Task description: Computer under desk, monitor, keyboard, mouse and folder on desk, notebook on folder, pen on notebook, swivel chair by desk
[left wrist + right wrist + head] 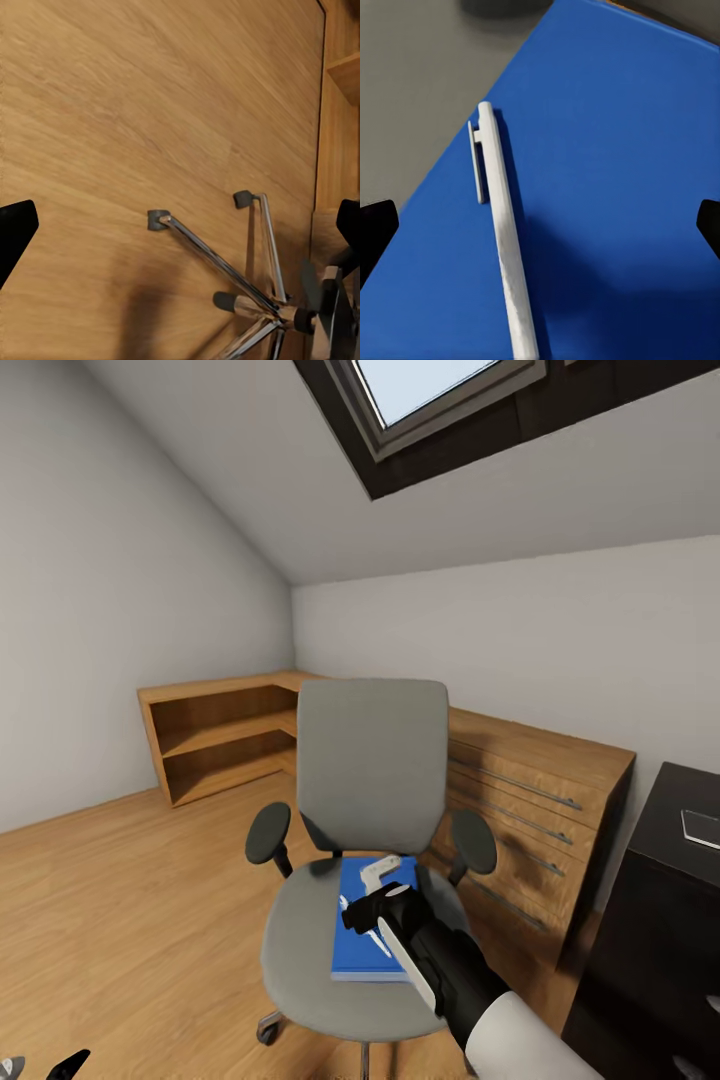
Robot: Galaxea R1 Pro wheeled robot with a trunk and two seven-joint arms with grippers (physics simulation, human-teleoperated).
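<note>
Right now the right gripper (pixel 372 913), fingers spread, hovers over the pen (pixel 504 240) lying on the folder (pixel 615 180) — seat edge near; left gripper (pixel 45 1068) spread too.

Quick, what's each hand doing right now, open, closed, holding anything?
Left hand: open, empty, above the wood floor.
Right hand: open, holding nothing, over the pen on the folder.
</note>
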